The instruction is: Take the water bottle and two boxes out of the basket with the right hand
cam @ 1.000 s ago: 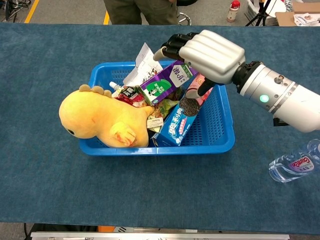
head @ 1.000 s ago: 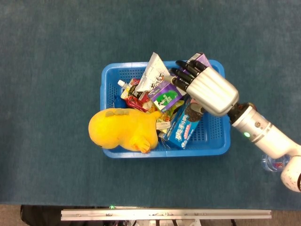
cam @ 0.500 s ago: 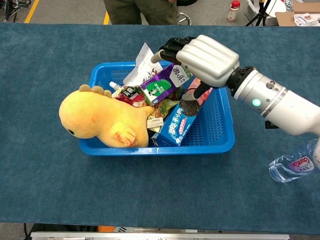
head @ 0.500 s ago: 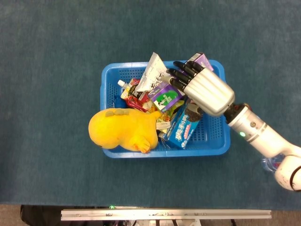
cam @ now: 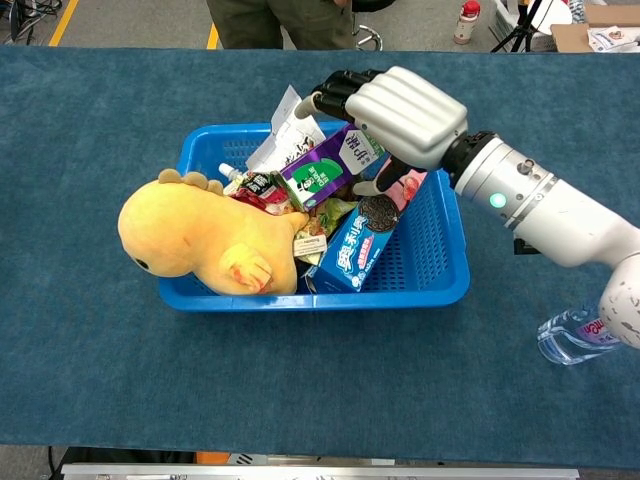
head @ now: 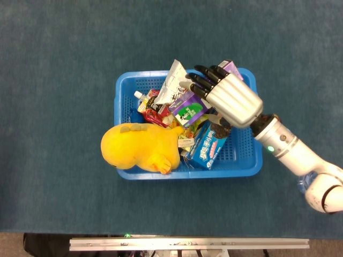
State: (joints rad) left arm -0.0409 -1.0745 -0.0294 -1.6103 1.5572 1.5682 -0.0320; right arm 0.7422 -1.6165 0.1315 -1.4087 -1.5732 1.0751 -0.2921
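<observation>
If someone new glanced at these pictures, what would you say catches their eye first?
Probably the yellow plush bulging over the left side of the blue basket. Next, the silver right robot hand poised over the purple box at the basket's back right. A water bottle already lies on the table, off to the right.

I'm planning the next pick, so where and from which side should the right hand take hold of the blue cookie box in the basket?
Probably the raised upper end of the blue cookie box, gripped across its narrow faces. It leans tilted in the basket, lower end wedged by the yellow plush toy. Come from above on the right, where the right hand hovers.
</observation>
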